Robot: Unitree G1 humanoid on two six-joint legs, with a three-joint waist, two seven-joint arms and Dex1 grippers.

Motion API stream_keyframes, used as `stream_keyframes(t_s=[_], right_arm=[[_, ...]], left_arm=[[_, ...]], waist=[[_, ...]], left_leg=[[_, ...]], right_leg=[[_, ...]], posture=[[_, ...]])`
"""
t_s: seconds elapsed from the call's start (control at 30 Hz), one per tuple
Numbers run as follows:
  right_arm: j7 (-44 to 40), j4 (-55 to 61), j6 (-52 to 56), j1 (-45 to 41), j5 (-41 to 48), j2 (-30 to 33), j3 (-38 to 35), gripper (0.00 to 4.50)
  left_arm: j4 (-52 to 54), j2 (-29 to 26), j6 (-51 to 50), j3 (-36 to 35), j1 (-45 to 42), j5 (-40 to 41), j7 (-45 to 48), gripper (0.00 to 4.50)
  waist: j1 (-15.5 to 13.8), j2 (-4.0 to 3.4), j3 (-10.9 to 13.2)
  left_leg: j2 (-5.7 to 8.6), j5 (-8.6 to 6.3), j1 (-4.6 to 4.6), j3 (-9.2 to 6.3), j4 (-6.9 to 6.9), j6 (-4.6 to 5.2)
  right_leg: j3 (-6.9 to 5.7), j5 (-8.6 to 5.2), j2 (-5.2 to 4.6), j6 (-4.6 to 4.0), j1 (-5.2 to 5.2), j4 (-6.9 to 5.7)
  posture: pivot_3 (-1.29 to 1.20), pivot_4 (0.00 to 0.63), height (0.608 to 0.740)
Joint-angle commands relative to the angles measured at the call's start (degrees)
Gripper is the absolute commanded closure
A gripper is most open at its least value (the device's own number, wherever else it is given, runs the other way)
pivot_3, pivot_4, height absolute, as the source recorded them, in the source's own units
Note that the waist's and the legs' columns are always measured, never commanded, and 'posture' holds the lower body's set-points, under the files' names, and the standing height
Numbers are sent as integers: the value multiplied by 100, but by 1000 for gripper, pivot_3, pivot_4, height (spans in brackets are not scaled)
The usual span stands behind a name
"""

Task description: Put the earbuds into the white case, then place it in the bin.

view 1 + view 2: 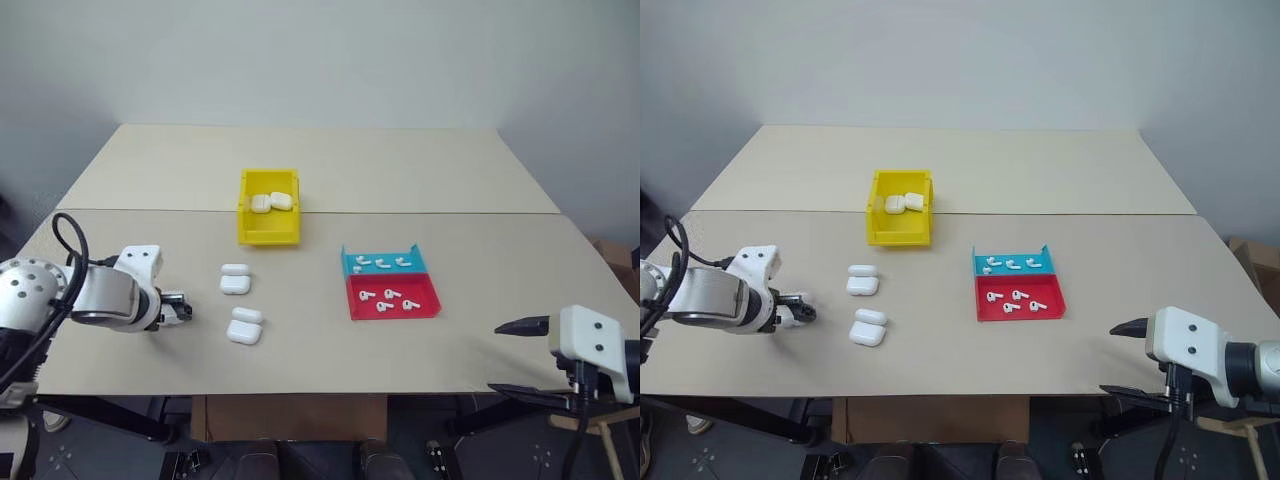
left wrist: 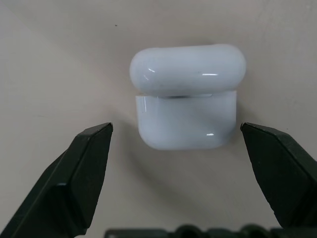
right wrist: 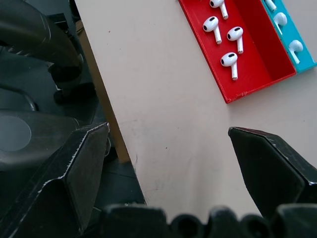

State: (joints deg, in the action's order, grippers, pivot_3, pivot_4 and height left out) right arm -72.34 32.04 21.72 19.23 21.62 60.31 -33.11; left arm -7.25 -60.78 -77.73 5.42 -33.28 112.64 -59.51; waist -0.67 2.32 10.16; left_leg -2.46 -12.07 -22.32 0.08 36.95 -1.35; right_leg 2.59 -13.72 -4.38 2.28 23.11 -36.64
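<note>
The left claw [image 1: 183, 308] is hanging low over the bench [image 1: 480, 270] with its two black fingers [image 2: 74, 173] spread wide apart and nothing between them yet. In the left wrist view a white case [image 2: 187, 101] is lying flat on the bench just ahead of the fingertips, with its lid flipped open. Two such cases are lying near that claw, a near one [image 1: 245, 326] and a farther one [image 1: 235, 279], but the wrist view is showing a third one, right under the claw.

The right claw [image 1: 522, 355] is waiting near the front edge of the bench, also wide apart and empty. The earbuds [image 1: 390, 298] are lying in the red and blue tray [image 1: 428, 310], well apart from the cases. The yellow bin [image 1: 268, 232] is sitting farther back with two white cases [image 1: 270, 201] already inside it.

The step in hand seems to be grabbing a case. To do it well, the left claw should be coming down so one finger goes on each side of the case, low on the body and not on the lid. The case looks smooth and shiny, so it could be slipping away if squeezed off centre.

The bottoms of both claws are cut off in the wrist views. The earbuds are too tiny to tell left ones from right ones
</note>
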Motion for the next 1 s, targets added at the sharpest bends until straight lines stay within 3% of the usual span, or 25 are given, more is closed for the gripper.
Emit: stream_keyframes(t_s=[0.03,0.43,0.77,0.87,1.0], right_arm=[[58,156,50,33,61,-36,-254,23],[106,200,54,99,53,-63,-270,23],[183,268,29,194,2,-89,-227,23],[232,322,32,229,-3,-102,-211,0],[263,374,56,265,11,-107,-224,0]], left_arm=[[-35,86,-17,11,-154,36,-44,0],[-283,293,-40,116,-397,36,-309,0],[-418,133,-184,250,-407,36,-153,0],[-390,157,-126,279,-355,36,-207,611],[-425,131,-102,342,-361,36,-245,1765]], waist=[[-1,0,0],[-1,2,0],[3,3,0],[3,3,0],[13,3,0]], left_leg=[[0,0,0,-1,0,0],[2,2,-1,-3,0,-4],[3,2,-2,-4,0,-5],[3,2,-2,-4,0,-5],[2,2,-1,-4,-1,-5]], right_leg=[[0,0,0,0,0,0],[-1,1,-1,2,-1,1],[-2,-6,-2,13,0,3],[-2,-16,-2,29,0,3],[-1,-15,-2,29,0,2]], posture=[[0,150,740],[0,150,740],[0,150,740],[0,150,740],[0,150,740]])
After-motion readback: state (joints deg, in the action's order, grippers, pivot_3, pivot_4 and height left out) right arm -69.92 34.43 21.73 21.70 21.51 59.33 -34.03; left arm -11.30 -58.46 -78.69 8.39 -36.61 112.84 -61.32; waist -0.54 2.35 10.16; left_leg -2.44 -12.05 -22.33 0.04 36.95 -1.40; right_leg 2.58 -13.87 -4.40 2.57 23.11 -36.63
